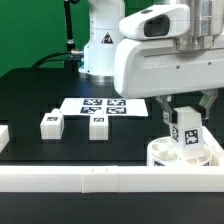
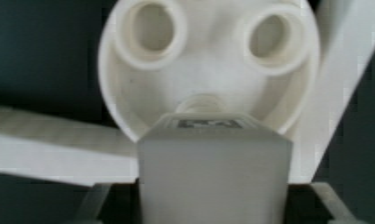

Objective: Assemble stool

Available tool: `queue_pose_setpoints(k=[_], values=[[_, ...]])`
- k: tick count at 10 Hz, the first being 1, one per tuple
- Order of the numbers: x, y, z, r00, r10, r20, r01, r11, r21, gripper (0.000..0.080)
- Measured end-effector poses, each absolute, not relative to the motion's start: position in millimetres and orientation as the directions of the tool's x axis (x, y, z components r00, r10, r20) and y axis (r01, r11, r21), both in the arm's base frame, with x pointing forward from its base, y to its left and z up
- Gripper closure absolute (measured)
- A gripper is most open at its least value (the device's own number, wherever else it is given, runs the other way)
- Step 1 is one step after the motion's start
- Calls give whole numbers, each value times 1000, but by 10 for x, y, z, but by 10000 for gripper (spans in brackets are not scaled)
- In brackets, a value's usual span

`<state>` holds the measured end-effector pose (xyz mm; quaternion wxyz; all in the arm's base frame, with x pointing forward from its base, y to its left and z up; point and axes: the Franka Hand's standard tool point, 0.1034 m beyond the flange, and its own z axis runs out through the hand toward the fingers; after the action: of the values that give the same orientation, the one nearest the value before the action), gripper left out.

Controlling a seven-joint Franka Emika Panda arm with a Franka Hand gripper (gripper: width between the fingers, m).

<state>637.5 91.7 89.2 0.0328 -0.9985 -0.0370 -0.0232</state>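
Observation:
The round white stool seat (image 1: 165, 154) lies on the black table at the exterior view's right, against the front rail. My gripper (image 1: 187, 126) is shut on a white tagged leg (image 1: 187, 138) and holds it upright, its lower end at the seat's top. In the wrist view the leg (image 2: 210, 160) stands between my fingers (image 2: 109, 205), its tip at a hole (image 2: 202, 103) of the seat (image 2: 210, 70); two other holes are open. Two more tagged legs (image 1: 51, 123) (image 1: 98, 126) lie loose on the table at the left.
The marker board (image 1: 105, 104) lies flat behind the loose legs. A long white border rail (image 1: 100, 181) runs along the front edge, and a short white piece (image 1: 3, 136) sits at the left edge. The robot's base (image 1: 100, 45) stands at the back.

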Motion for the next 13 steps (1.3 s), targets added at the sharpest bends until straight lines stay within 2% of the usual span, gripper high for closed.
queue_pose_setpoints(k=[4,7,11,12,13], values=[[6334,1103,884,934,-356,13,-353,-930,-105,461],[6305,1175,871,738,-673,-47,-674,-731,-108,461],[6289,1229,865,447,-884,-136,-894,-437,-98,461],[6286,1248,865,415,-898,-146,-910,-404,-96,363],[6285,1252,865,430,-891,-145,-902,-420,-99,363]])
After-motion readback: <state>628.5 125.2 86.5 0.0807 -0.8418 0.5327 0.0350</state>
